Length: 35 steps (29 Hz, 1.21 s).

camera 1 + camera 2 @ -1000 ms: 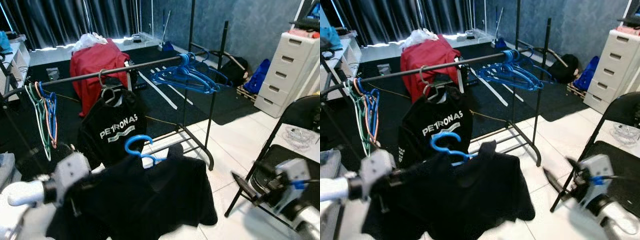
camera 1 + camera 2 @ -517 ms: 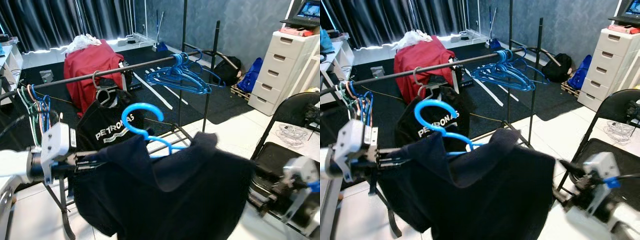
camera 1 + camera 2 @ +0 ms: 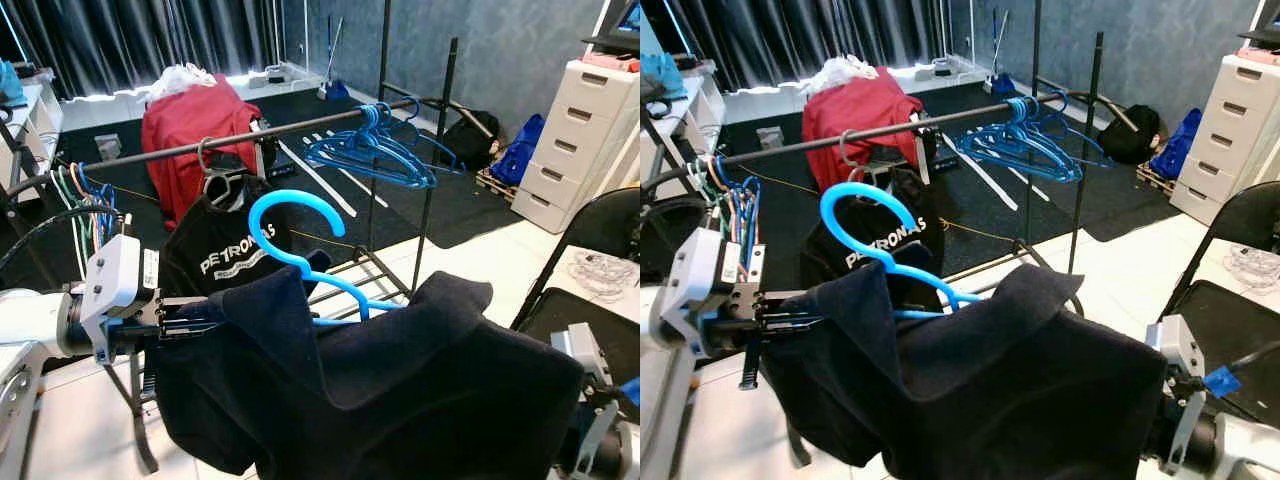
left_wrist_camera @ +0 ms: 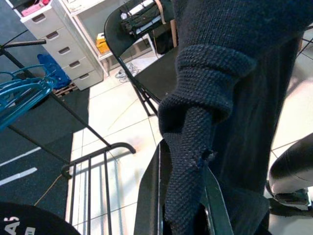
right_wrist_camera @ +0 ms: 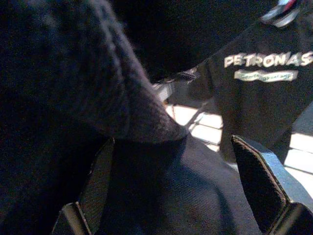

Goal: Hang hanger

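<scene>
Lift the blue hanger with its dark sweater until the hook clears the rail, beside the Petronas shirt. Keep left gripper pinched on the knit; right gripper, fingers spread, at the sweater's right side.

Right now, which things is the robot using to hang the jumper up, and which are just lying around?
Using: dark sweater, blue hanger, clothes rail, left gripper, right gripper.

Lying around: red cloth, white drawers, folding chair, spare blue hangers.

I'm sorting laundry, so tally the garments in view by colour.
Dark navy: 1, the sweater on the blue hanger.
Black: 1, the Petronas shirt on the rail.
Red: 1, the cloth draped behind the rail.
Total: 3.
</scene>
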Available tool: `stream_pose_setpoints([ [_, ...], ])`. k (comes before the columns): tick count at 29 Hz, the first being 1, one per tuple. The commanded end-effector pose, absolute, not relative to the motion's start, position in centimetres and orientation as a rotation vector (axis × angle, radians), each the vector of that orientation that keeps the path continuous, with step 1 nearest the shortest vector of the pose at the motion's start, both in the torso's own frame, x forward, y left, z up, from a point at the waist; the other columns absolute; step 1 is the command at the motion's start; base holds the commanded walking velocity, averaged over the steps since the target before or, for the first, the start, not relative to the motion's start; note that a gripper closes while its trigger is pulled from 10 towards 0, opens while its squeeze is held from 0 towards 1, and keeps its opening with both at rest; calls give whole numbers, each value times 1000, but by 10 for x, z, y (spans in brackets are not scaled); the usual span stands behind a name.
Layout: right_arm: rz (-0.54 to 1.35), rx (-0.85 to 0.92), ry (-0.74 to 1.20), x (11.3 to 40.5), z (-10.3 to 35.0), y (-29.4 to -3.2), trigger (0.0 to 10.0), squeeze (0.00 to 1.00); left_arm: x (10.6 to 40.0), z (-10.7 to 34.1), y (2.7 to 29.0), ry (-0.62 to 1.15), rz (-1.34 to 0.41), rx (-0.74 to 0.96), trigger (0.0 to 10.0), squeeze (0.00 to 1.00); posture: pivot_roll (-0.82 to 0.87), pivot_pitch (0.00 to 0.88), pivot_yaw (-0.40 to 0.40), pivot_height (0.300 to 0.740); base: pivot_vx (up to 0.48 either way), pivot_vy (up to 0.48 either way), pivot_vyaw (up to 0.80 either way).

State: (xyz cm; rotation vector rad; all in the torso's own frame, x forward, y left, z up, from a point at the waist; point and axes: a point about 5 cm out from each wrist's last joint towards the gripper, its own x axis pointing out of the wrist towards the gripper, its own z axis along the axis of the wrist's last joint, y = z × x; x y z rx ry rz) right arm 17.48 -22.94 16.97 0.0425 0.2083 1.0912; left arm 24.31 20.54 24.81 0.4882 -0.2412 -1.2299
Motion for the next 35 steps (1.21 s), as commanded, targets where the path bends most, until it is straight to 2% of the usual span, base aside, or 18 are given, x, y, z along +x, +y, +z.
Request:
stream_pose_setpoints([
  [1,1137,31,202,171,178,-227,10000,0,246,249,209,-256,-1205,480,10000,0,-87,0,10,740,0,0,0],
  [6,1134,-25,248,164,186,-239,10000,0,250,248,214,-257,-1161,481,10000,0,-91,0,11,740,0,0,0],
  [10,1026,-77,264,156,201,-270,10000,0,255,244,223,-241,-1105,489,10000,0,-106,0,11,740,0,0,0],
  [14,988,-49,196,146,222,-283,10000,0,256,244,230,-230,-1081,490,10000,0,-104,0,10,740,0,0,0],
  [21,1050,-13,90,139,245,-274,10000,0,256,244,230,-236,-1089,480,10000,0,-117,0,16,740,0,0,0],
  [28,999,-83,59,162,232,-261,10000,0,255,245,218,-265,-1139,461,10000,0,-112,0,15,740,0,0,0],
  [35,994,-103,39,169,233,-261,10000,0,252,246,216,-271,-1154,461,10000,0,-105,0,11,740,0,0,0],
])
